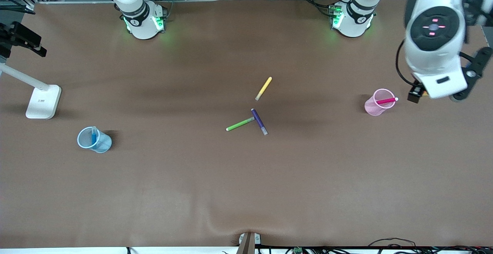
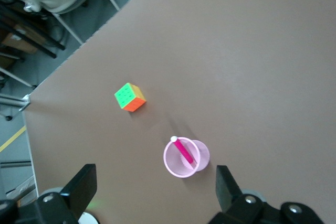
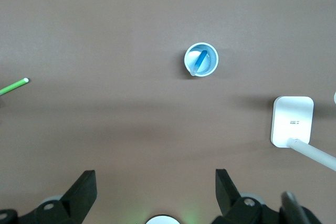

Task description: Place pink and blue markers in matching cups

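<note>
The pale pink cup (image 1: 371,107) stands toward the left arm's end of the table, with the pink marker (image 1: 386,100) leaning in it, white tip over the rim. The light blue cup (image 1: 103,144) stands toward the right arm's end, with the blue marker (image 1: 93,135) inside. My left gripper (image 2: 154,187) is open and empty, high over the table beside the pink cup (image 2: 203,153) and pink marker (image 2: 182,149). My right gripper (image 3: 156,190) is open and empty, high above the table, with the blue cup (image 3: 211,62) and blue marker (image 3: 199,62) below it.
A yellow pen (image 1: 264,88), a green pen (image 1: 240,123) and a dark purple pen (image 1: 259,121) lie mid-table. A white lamp base (image 1: 43,101) stands near the blue cup. A coloured cube (image 2: 130,97) sits near the table's edge by the pink cup.
</note>
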